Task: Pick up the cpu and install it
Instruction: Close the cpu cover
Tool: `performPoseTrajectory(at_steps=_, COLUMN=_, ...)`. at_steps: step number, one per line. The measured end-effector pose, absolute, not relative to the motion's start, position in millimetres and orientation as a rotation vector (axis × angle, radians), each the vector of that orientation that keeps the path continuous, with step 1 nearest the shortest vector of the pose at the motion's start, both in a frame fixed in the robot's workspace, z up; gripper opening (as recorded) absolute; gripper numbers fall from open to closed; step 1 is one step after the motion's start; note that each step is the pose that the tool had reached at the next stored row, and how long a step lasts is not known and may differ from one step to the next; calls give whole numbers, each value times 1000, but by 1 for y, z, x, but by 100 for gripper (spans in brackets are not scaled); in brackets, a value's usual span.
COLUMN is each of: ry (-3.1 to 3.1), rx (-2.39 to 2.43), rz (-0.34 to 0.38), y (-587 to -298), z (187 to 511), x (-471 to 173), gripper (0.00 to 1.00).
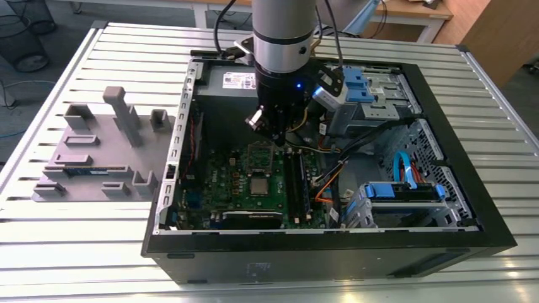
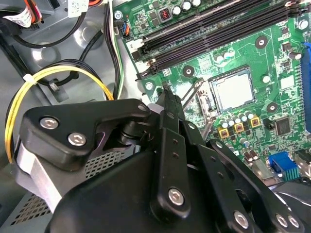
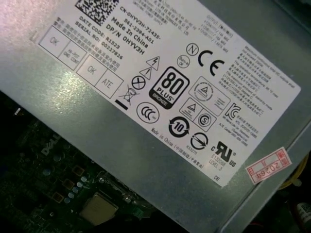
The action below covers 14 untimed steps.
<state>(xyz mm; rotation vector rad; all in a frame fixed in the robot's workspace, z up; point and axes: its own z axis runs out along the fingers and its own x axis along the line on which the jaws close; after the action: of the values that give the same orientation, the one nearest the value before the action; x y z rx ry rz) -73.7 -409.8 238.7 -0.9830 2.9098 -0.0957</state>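
Observation:
The cpu (image 1: 259, 185) lies flat in the socket on the green motherboard (image 1: 226, 180) inside the open computer case; its silver top also shows in the second wrist view (image 2: 234, 90) and the first wrist view (image 3: 98, 208). My gripper (image 1: 281, 142) hangs above the board, behind the cpu and a little toward the exterior view's right, apart from it. In the second wrist view its black fingers (image 2: 169, 121) stand pressed together with nothing seen between them, and the tip (image 2: 166, 90) is close to a thin metal socket lever (image 2: 192, 93).
The grey power supply (image 3: 160, 97) with its label sits at the case's back wall. Dark memory slots (image 2: 214, 31) run beside the socket. Yellow and black cables (image 2: 63, 73), blue drive bays (image 1: 404, 189) and a grey parts tray (image 1: 101, 151) lie around.

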Motion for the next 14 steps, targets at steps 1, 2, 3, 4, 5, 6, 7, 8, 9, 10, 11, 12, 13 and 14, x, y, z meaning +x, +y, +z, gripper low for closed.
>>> performPoseTrajectory(at_steps=1, ry=2910, rx=-983, rz=-96, y=-410, z=239, x=-74, gripper=11)
performPoseTrajectory(at_steps=2, ry=2910, rx=-983, rz=-95, y=-410, z=239, x=-74, gripper=11)
performPoseTrajectory(at_steps=3, ry=2910, rx=-983, rz=-96, y=-410, z=240, x=-74, gripper=11)
performPoseTrajectory(at_steps=4, ry=2910, rx=-983, rz=-96, y=-410, z=241, x=-74, gripper=11)
performPoseTrajectory(at_steps=5, ry=2910, rx=-983, rz=-96, y=-410, z=241, x=-74, gripper=11)
performPoseTrajectory(at_steps=6, ry=2910, rx=-984, rz=-96, y=-410, z=242, x=-74, gripper=11)
performPoseTrajectory(at_steps=7, ry=2909, rx=-984, rz=-95, y=-410, z=242, x=-74, gripper=11)
performPoseTrajectory(at_steps=8, ry=2909, rx=-984, rz=-95, y=-410, z=242, x=-74, gripper=11)
performPoseTrajectory(at_steps=9, ry=2909, rx=-984, rz=-95, y=-410, z=243, x=-74, gripper=11)
performPoseTrajectory(at_steps=10, ry=2909, rx=-985, rz=-96, y=-410, z=243, x=-74, gripper=11)
performPoseTrajectory(at_steps=11, ry=2909, rx=-985, rz=-95, y=-410, z=243, x=-74, gripper=11)
performPoseTrajectory(at_steps=12, ry=2909, rx=-985, rz=-95, y=-410, z=243, x=-74, gripper=11)
performPoseTrajectory(at_steps=13, ry=2909, rx=-985, rz=-96, y=-410, z=243, x=-75, gripper=11)
performPoseTrajectory(at_steps=14, ry=2908, rx=-986, rz=-96, y=-410, z=243, x=-75, gripper=11)
